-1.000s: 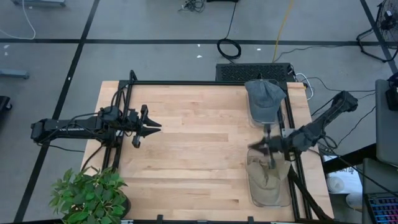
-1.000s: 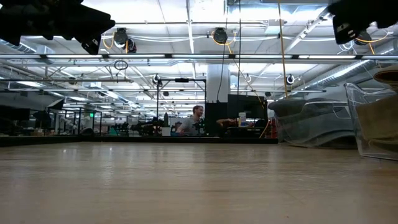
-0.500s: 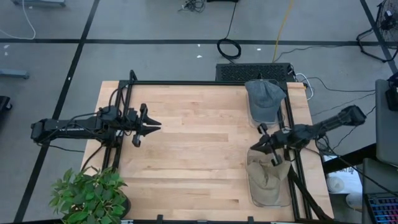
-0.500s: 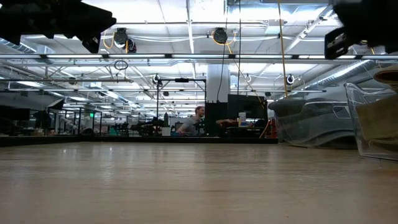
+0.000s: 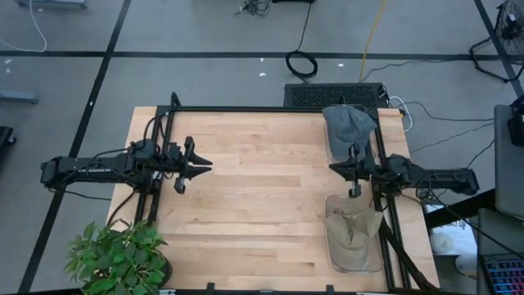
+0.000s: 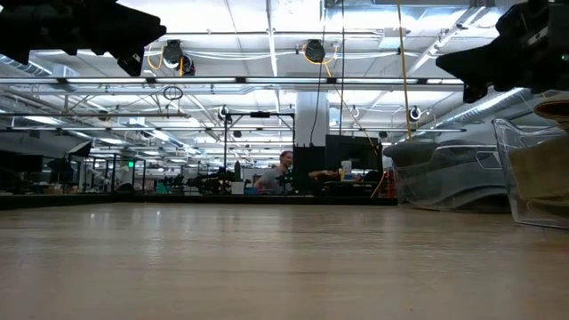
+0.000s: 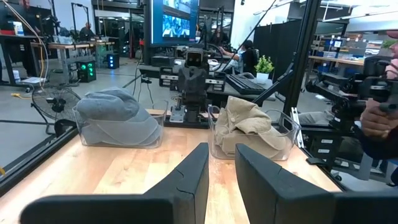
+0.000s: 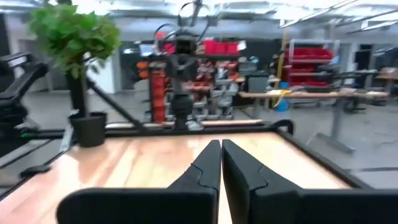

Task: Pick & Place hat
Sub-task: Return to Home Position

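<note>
Dark right end effector (image 5: 334, 168): fingers pressed together on nothing, over the right side of the table (image 5: 262, 213), above the gap between the two bins. Its own wrist view shows only a thin seam between the fingers.
Left end effector (image 5: 205, 164): empty, over the table's left side, well apart from both bins. Its fingers are slightly parted, and the left wrist view shows bare wood through the gap.
Bottom transparent bin (image 5: 355, 268): at the table's right edge, holding the brown caps (image 5: 352, 233).
Hard to make out: the caps lie in a crumpled tan heap, so their number cannot be told and no blue shows on them.
Upper transparent bin (image 7: 158, 127): just beyond the right end effector, holding a grey-blue cap (image 5: 348, 127) whose crown rises above the rim.
Cut off: the low view shows only dark undersides of both arms at its top corners, and its right edge cuts the bottom bin.
Background: the low view shows a seated person (image 6: 283, 169) in the room behind.
Potted plant (image 5: 115, 258): at the table's near left corner, and also visible in the right wrist view.
</note>
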